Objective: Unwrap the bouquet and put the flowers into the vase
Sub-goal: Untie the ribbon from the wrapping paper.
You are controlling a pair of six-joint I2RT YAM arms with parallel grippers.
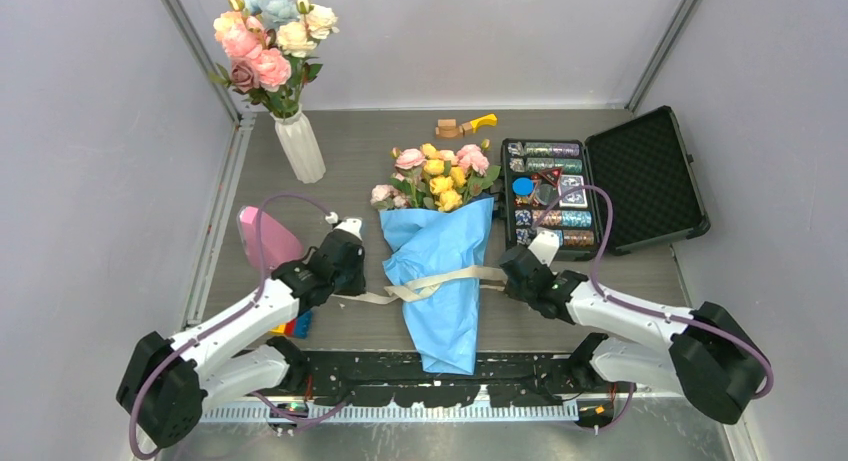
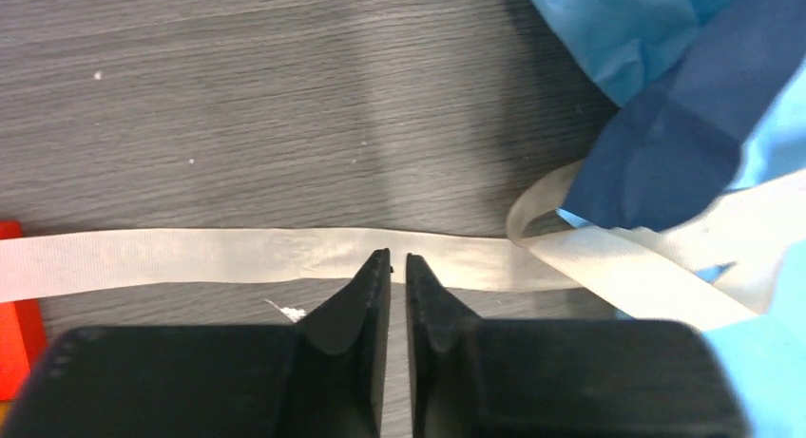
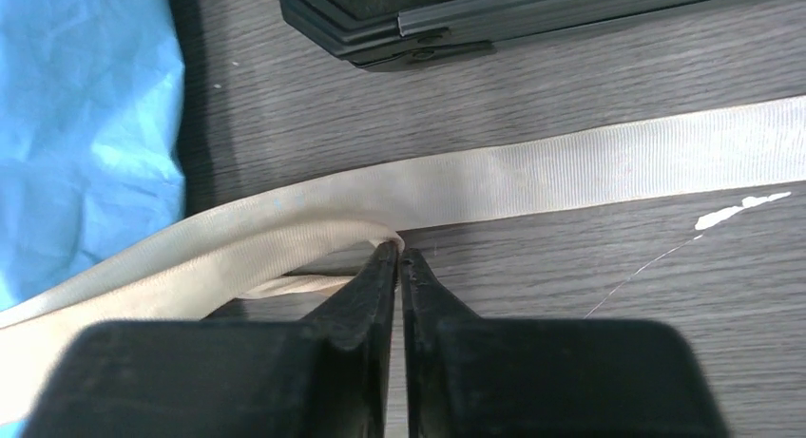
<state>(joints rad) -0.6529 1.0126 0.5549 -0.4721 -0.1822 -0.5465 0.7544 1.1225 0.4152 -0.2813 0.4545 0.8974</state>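
Note:
The bouquet [image 1: 440,271] lies in the middle of the table, its light blue paper wrap [image 3: 86,124] tied by a cream ribbon [image 1: 445,279]. Its yellow and pink flowers [image 1: 440,176] point away from me. The ribbed white vase [image 1: 300,146] stands at the back left. My left gripper [image 1: 352,284] is at the ribbon's left tail. Seen from the left wrist, that gripper [image 2: 398,259] is shut to a thin slit, and the ribbon [image 2: 190,257] lies flat under its tips, not between them. My right gripper [image 1: 508,271] [image 3: 399,251] is shut, pinching a fold of the ribbon [image 3: 570,167].
Bigger pink, white and pale-blue blooms [image 1: 268,41] fill the vase. A pink cone block [image 1: 268,239] lies left of my left arm. An open black case [image 1: 548,196] of chips sits at right, lid [image 1: 645,176] flat. Small wooden and yellow pieces [image 1: 465,127] are at the back. A red block [image 2: 14,314] is near.

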